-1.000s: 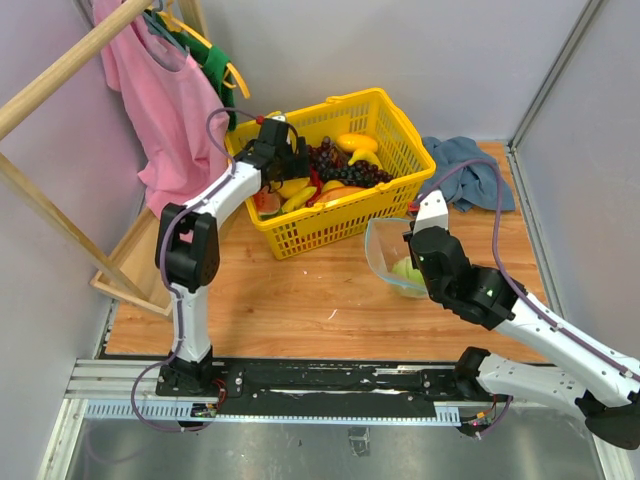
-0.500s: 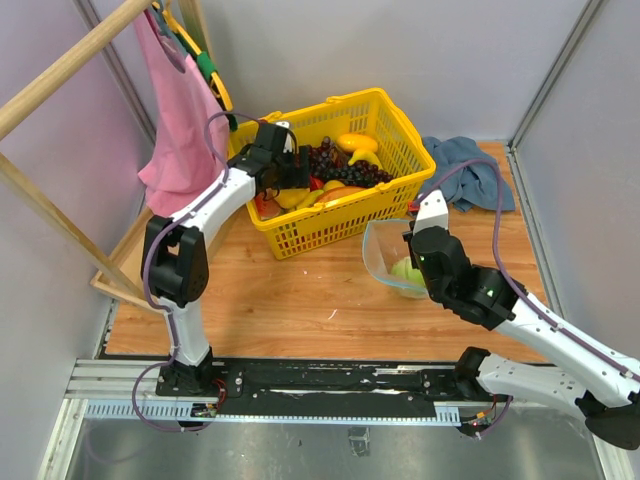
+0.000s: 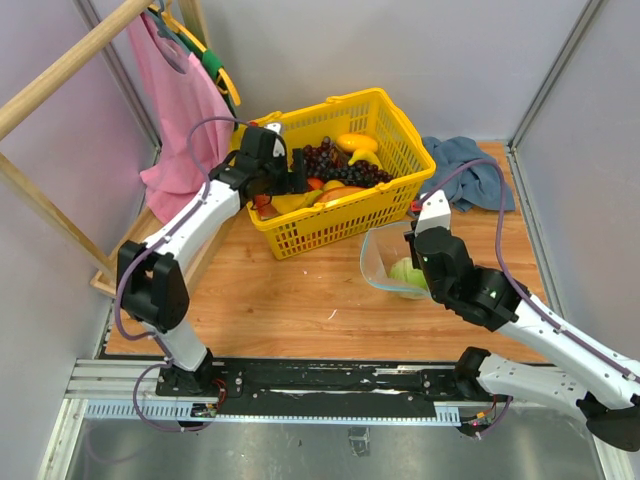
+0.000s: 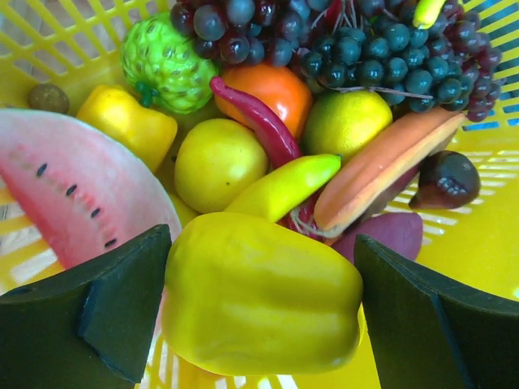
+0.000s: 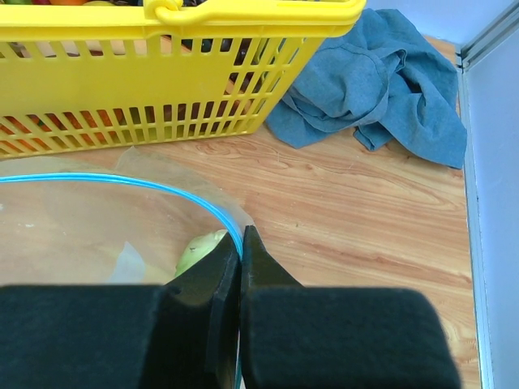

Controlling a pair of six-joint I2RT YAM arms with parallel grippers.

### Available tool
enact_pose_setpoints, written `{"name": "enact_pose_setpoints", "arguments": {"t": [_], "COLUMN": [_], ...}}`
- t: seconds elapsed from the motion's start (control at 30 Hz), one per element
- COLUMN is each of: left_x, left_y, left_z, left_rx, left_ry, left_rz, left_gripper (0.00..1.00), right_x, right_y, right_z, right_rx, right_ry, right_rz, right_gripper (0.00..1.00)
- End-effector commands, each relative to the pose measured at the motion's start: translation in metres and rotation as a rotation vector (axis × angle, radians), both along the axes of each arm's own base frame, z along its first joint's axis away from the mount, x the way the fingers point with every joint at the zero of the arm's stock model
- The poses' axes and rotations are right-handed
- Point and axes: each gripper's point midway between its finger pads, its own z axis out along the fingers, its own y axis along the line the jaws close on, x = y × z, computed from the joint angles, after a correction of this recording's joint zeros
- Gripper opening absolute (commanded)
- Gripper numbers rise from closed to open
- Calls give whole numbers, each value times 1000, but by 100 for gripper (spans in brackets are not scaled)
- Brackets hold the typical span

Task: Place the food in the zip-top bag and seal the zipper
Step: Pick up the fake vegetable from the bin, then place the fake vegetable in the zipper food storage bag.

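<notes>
Left wrist view: your left gripper (image 4: 261, 247) stands wide inside the yellow basket (image 4: 486, 243). The yellow fruit (image 4: 268, 300) sits between its fingers (image 4: 113, 308), long axis 9-to-3 o'clock. Top view: the zip-top bag (image 3: 385, 255) lies at 4 o'clock from there, its zipper (image 5: 122, 180) pinched by the closed right gripper (image 5: 241, 243).

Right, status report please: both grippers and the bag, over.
Left gripper holding yellow pepper in basket. Right gripper shut on zip-top bag mouth, held open; green fruit inside. Nothing blocking basket-to-bag.

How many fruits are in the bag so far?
1 visible: a green fruit inside the zip-top bag, next to the right hand pinching its edge; more may be hidden.
</notes>
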Motion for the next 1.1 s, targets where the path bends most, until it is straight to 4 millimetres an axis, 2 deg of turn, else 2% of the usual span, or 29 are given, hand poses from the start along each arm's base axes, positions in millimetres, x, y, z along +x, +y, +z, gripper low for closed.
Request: {"name": "enact_pose_setpoints", "arguments": {"t": [0.0, 0.1, 0.23, 0.4, 0.57, 0.77, 0.93, 1.07], "left_x": [-7, -15, -26, -51, -84, -136, -170, -198], "left_y": [-2, -4, -5, -27, -48, -81, -86, -90], "left_z": [66, 91, 113, 142, 168, 188, 208, 212], "left_rx": [-114, -187, -272, -390, -467, -551, -643, -698], "left_ry": [-166, -226, -287, -331, -383, -417, -487, -515], "left_rz": [19, 15, 17, -120, -236, -383, -437, -491], "left_gripper": [55, 52, 49, 47, 45, 44, 42, 41], "right_x": [3, 4, 4, 6, 8, 11, 15, 17], "right_y": [2, 8, 13, 21, 33, 41, 47, 54], "right_z": [12, 15, 18, 20, 22, 22, 13, 12], "right_rx": [46, 54, 70, 90, 115, 134, 112, 132], "right_ry": [-23, -17, -13, -3, 15, 40, 80, 84], "right_rz": [-3, 15, 28, 53, 77, 69, 56, 66], "right_gripper": [0, 1, 1, 1, 1, 1, 1, 0]}}
